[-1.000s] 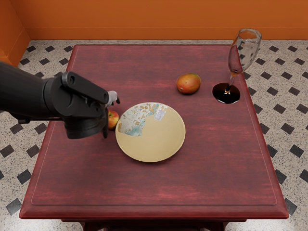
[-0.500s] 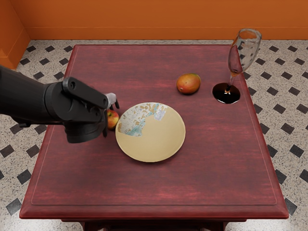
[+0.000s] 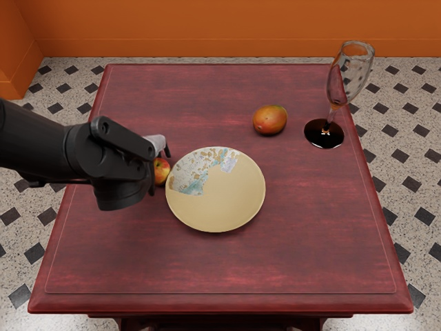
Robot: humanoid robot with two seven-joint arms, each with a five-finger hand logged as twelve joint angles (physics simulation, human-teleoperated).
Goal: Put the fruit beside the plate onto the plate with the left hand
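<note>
L hand (image 3: 127, 169): clenched, slack or gripping, can't tell. Its dark back and wrist block the head cam's view of the grip side.

Right at the hand's plate-side edge is the small red-yellow fruit (image 3: 162, 170), half hidden behind the hand. It sits on the table (image 3: 207, 269), not on the plate. Hand-to-fruit contact can't be confirmed.

Just past the fruit, away from the hand, is the plate (image 3: 227, 207), with its near rim beside the fruit. Whether they touch or leave a sliver of gap isn't clear.

Further out, beyond the plate's far rim and apart from it, lies a mango (image 3: 270, 119). Further out again stands a wine glass (image 3: 342, 83), well apart from the hand. R arm isn't in view.

Step, by my read: the approach/grasp stage on the small fruit, as it's the one next to the plate. Nothing is lifted yet.

Next move prob. needs:
- a firm wrap round the fruit
- a lift high enough to clear the rim
- a short carry away from the arm's side to over the plate's middle
- a low set-down

It's round, so a loose hold or a shove could roll it off or nudge the plate.
</note>
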